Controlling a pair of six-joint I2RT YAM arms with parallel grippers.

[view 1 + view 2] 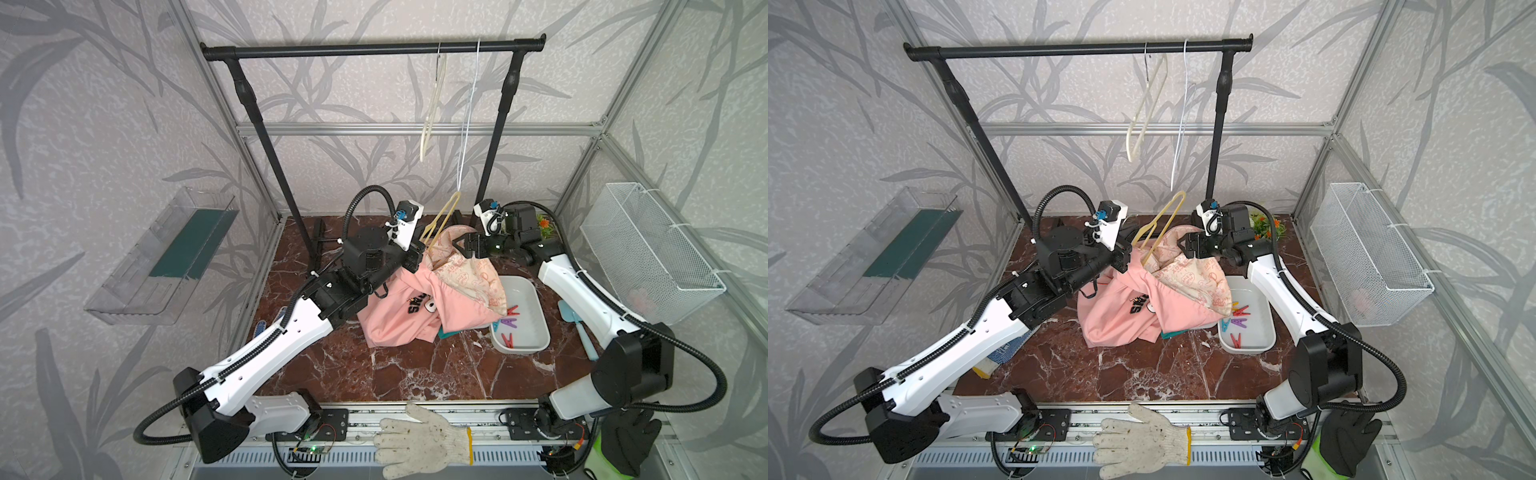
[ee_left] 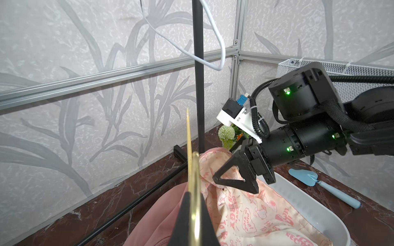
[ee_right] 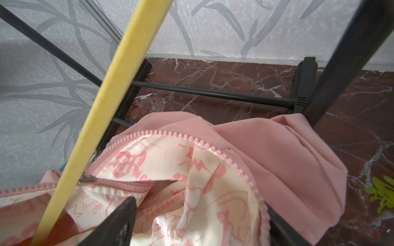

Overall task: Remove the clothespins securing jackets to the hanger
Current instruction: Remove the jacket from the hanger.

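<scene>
Only the left wrist view shows how the left gripper (image 2: 193, 197) grips: its fingers are pinched tight on the yellow hanger (image 2: 193, 170), which stands tilted above the pink jacket (image 1: 399, 316).

Both wrist views show the right gripper (image 3: 198, 202) up close. Its fingers (image 3: 121, 221) are spread wide, with the jacket's cream printed lining and zip lying between them. Whether they touch the cloth cannot be told.

Both top views show what the wrist views do not. The jacket lies heaped mid-table with its hood end draped up at the hanger. A teal edge (image 1: 1173, 333) peeks from under it.

The white tray (image 1: 1268, 332) sits just right of the jacket, and the jacket overlaps its left rim. In it lie the clothespins (image 1: 1237, 318), with red, purple and blue among them.

The wire basket (image 1: 648, 249) on the right wall holds something pale, too blurred to name.
</scene>
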